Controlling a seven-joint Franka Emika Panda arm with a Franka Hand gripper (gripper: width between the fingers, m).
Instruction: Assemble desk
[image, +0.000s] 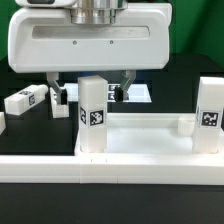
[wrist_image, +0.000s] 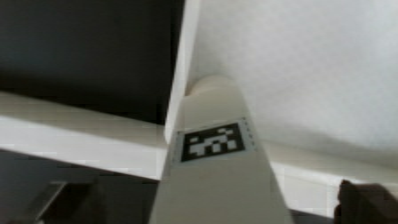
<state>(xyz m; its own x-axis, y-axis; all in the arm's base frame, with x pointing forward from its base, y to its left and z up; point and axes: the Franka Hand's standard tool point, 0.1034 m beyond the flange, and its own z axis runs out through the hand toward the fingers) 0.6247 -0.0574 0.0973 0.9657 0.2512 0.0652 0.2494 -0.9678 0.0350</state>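
The desk top (image: 140, 137) lies low in the exterior view, a white tray with a raised rim. One white square leg (image: 93, 118) with a tag stands upright at its near corner on the exterior view's left. A second leg (image: 210, 115) stands upright at the corner on the right. My gripper (image: 91, 93) hangs open straight over the first leg, one dark finger on each side of its top. In the wrist view that leg (wrist_image: 217, 150) runs up between the fingers (wrist_image: 363, 202), with a gap on both sides. The desk top (wrist_image: 320, 90) shows behind it.
A loose tagged leg (image: 25, 100) lies on the black table at the exterior view's left, and another white piece (image: 62, 102) sits beside it. The marker board (image: 141, 93) lies behind the gripper. A long white rail (image: 110, 172) runs along the front.
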